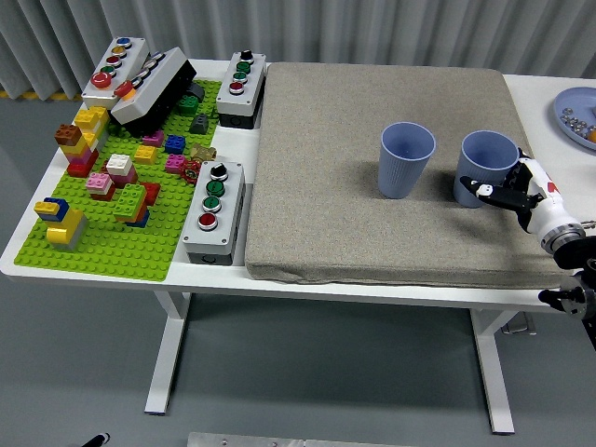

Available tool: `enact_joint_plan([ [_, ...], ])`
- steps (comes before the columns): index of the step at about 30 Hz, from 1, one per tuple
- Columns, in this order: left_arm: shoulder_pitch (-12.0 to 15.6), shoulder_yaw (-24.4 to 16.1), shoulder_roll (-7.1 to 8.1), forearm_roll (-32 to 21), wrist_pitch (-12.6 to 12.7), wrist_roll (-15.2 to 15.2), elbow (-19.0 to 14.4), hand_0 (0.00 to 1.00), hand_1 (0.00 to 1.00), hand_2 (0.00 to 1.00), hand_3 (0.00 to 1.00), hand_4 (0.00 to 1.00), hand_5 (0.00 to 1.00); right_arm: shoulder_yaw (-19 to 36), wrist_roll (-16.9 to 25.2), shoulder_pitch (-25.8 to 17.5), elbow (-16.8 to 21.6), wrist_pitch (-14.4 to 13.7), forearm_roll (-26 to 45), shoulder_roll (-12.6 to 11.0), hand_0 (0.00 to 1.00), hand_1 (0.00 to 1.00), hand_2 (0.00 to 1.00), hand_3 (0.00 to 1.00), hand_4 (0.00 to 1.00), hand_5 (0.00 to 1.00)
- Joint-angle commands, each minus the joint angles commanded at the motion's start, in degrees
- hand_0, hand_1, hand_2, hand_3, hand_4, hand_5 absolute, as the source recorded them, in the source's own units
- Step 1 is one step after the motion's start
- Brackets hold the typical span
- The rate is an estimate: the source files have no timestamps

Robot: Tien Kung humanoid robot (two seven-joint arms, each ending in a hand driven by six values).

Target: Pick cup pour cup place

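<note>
Your right hand (510,194) comes in from the lower right corner and sits at the right-hand cup (486,164), on its near right side. Its dark fingers (492,193) wrap against the lower wall of that cup, but the hand is opening, not clamped on the cup, though its far side is hidden behind the cup itself. The cup stands upright on the grey mat (372,168), its base touching the mat.

Working outward from that cup: the second blue cup (406,158) stands upright just to its left on the same mat, clearly apart from it and untouched. You cannot tell from this view whether either cup holds anything. Beyond the cup to its right, at the far right edge of the white counter (28,251), a blue plate (577,116) lies partly cut off by the frame, with small items on it too small to identify.

Well to the left of the cup, past the mat's left edge, two grey button boxes lie on the counter: one (214,210) near the front with black, green and red buttons, and another (242,86) toward the back. Further left still is a green building-brick baseplate (130,251) covered with scattered coloured bricks (116,182). At its far end rest a third grey button box (115,67) and a black one (154,90), tilted and leaning against each other.

Of your left arm only a small dark tip shows, at the bottom left edge.
</note>
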Motion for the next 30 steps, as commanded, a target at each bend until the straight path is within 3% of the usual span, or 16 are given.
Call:
enact_joint_plan([
  [20,0.62,-1.22,-0.2,0.2,0.05,0.01,0.0,0.815,0.781,0.816,0.743,0.539,0.998,2.35,-1.25,-3.74,3.91,0.63,-1.34,-3.45,0.982,0.968,0.998,0.998,0.874,0.254],
  [30,1.08,-2.74,-0.3,0.74,0.03,0.19,0.0,0.815,0.78,0.816,0.743,0.539,0.998,5.13,-1.74,-9.43,10.88,0.51,-2.25,-7.14,0.981,0.961,0.998,0.998,0.874,0.267],
])
